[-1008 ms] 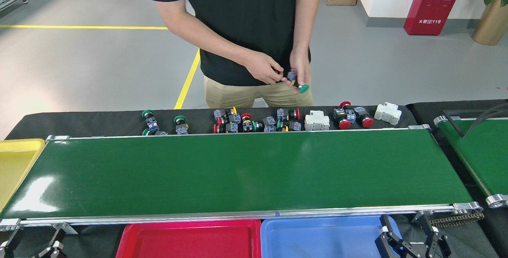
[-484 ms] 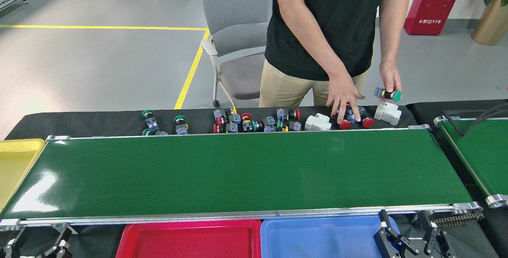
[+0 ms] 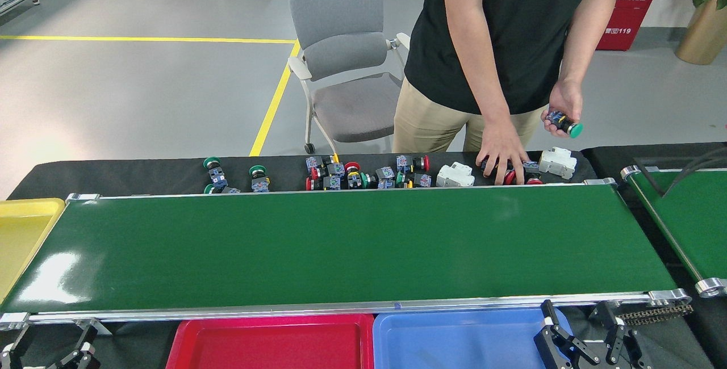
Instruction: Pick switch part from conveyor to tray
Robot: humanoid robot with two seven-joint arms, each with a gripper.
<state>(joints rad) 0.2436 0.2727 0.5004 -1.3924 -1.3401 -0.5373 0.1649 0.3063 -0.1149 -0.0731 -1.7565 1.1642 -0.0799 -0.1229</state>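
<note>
Both grippers, left [image 3: 48, 356] and right [image 3: 585, 339], are seen spread at the near edge, the conveyor [image 3: 341, 244] just beyond them, switch parts [image 3: 363, 175] lying past its far rail.

The long green conveyor [image 3: 341, 244] lies in front of me with nothing on it. Behind it, on the black counter [image 3: 113, 173], sits a row of switch parts [image 3: 363, 175] with green, red and yellow caps. A person [image 3: 511, 34] in a black shirt leans over them. One hand [image 3: 502, 150] rests on the red-capped parts, and the other hand [image 3: 562, 110] holds a green-capped switch [image 3: 567, 125]. Near me are a red tray [image 3: 272, 340], a blue tray [image 3: 454, 338] and a yellow tray [image 3: 23, 233]. My right fingers [image 3: 585, 346] are spread apart low by the blue tray. My left fingers [image 3: 48, 355] show at the bottom corner.
</note>
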